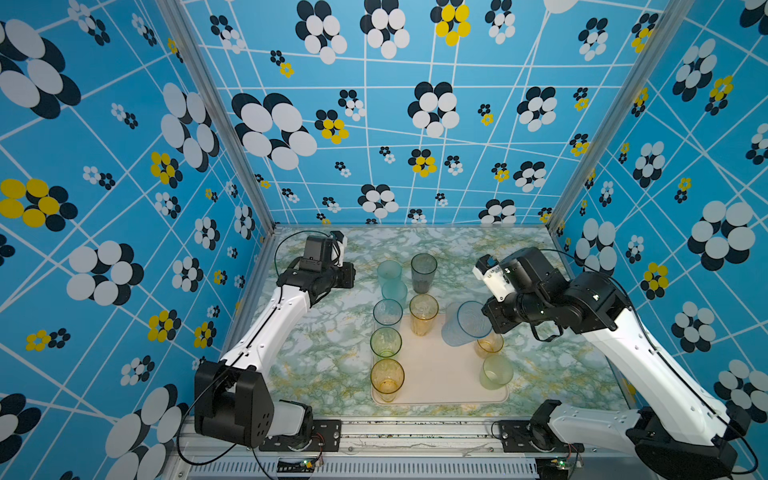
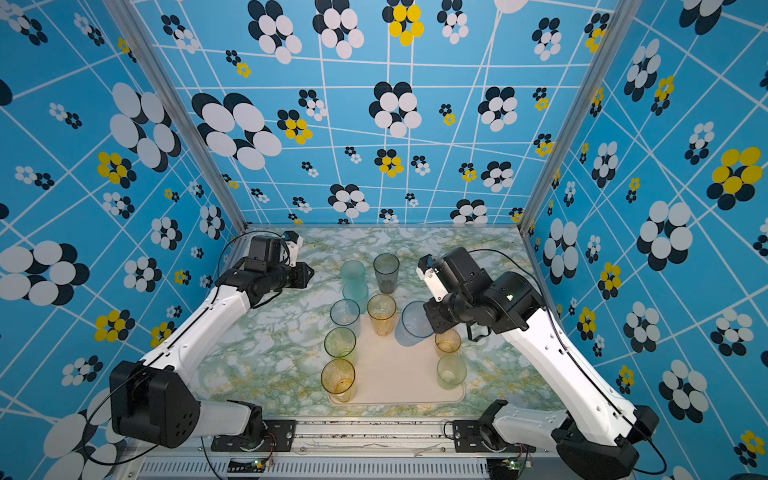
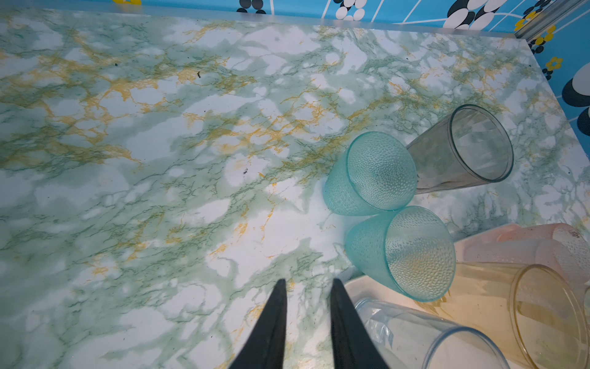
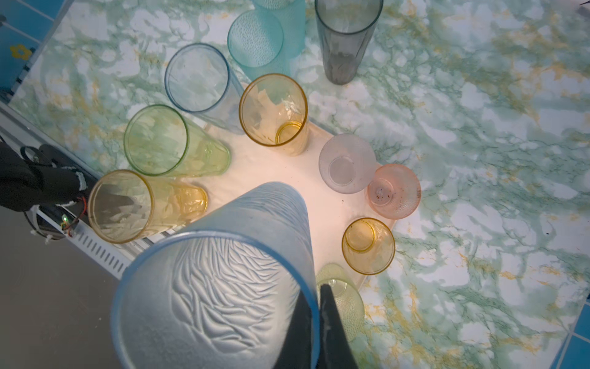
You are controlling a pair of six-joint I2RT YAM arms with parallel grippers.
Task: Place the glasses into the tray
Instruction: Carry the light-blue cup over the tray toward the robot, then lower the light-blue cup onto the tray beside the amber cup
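Note:
My right gripper (image 4: pixel 316 287) is shut on the rim of a tall frosted blue glass (image 4: pixel 217 274), one finger inside and one outside. The glass hangs tilted over the cream tray (image 1: pixel 440 382) in both top views (image 2: pixel 413 324). Green and amber (image 1: pixel 387 378) glasses stand along the tray's left side, and another amber one at its far edge. Short orange (image 1: pixel 490 345) and pale green (image 1: pixel 496 372) ones stand on its right. Clear (image 4: pixel 346 164) and pink (image 4: pixel 394 191) short glasses stand at its far right. My left gripper (image 3: pixel 308 282) is open and empty over the table.
Two teal glasses (image 1: pixel 390 272) (image 1: pixel 395 291) and a grey one (image 1: pixel 424 272) stand on the marble table beyond the tray. A pale blue glass (image 1: pixel 387 312) stands at the tray's far left corner. Patterned walls close the sides and back.

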